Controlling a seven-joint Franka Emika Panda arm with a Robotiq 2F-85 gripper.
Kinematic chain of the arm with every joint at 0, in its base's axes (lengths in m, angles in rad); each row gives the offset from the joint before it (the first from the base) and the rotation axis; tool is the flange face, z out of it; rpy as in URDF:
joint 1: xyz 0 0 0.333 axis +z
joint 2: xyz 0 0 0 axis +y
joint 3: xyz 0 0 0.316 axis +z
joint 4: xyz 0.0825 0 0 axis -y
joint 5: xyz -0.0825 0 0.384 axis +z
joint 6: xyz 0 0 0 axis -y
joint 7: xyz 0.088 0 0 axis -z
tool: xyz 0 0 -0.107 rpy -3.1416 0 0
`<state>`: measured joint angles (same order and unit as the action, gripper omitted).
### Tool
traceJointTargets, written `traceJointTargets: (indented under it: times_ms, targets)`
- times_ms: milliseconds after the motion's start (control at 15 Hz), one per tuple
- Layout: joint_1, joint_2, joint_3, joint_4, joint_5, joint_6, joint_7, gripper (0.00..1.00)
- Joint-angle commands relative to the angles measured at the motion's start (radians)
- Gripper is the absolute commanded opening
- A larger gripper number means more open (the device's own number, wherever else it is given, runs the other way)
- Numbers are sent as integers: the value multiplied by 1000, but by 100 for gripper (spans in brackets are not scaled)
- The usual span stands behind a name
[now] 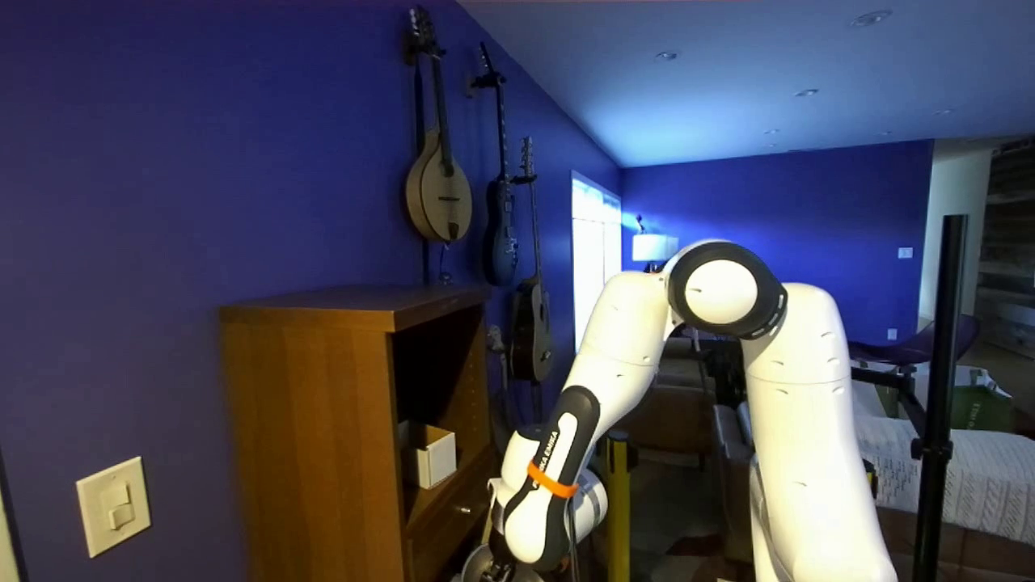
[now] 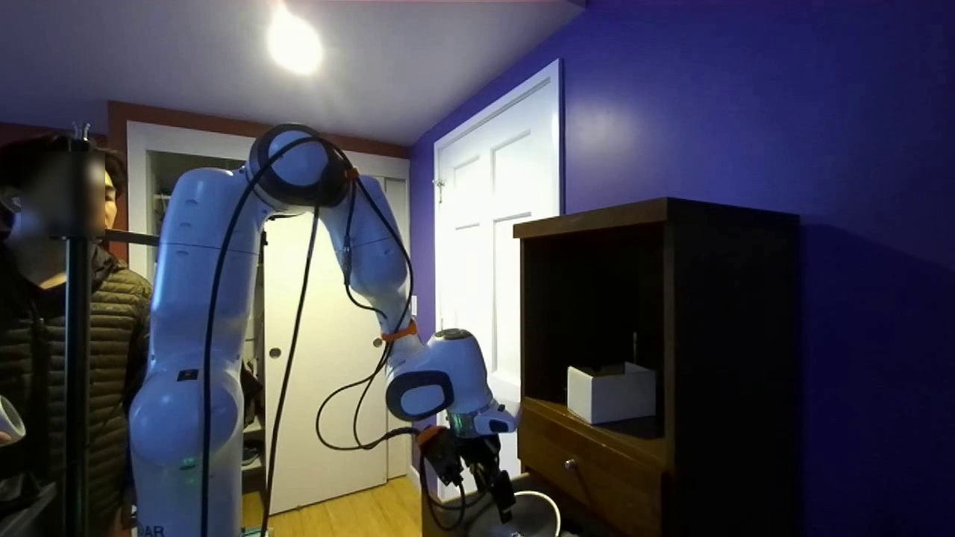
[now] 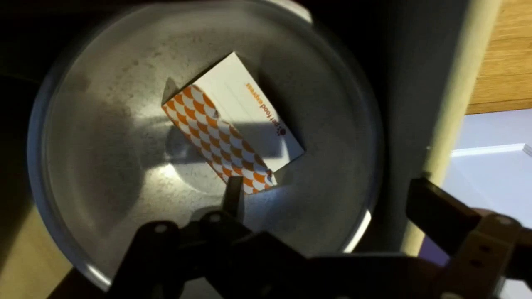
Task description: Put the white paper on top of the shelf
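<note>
Though dim, white paper seemingly diagonal lengthwise

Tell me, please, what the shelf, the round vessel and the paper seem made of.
Shelf: probably wood or veneer, satin; brown streaky grain.
Vessel: likely metal, worn shine; bright glints, dull spots.
Paper: paper or thin card, seemingly matte; crisp corners, printed lettering.

One paper, one bowl, one box, one shelf, three, perhaps four, stringed instruments

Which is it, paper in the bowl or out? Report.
In: the wrist view shows the white paper lying within the bowl, metal all around it.
</note>
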<state>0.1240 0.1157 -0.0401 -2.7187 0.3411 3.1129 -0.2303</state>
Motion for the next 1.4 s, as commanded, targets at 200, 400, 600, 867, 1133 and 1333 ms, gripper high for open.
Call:
traceJointTargets:
  times_ms: [200,400,600,867,1133,1333]
  targets:
    - [-35,172,-94,84,-274,64,107,100]
    - [-24,229,-100,120,-298,66,147,92]
    - [15,273,-112,140,-310,67,179,70]
    - [21,301,-116,167,-311,84,187,39]
    - [36,308,-139,173,-301,152,197,11]
    - [63,305,-180,170,-290,207,181,0]
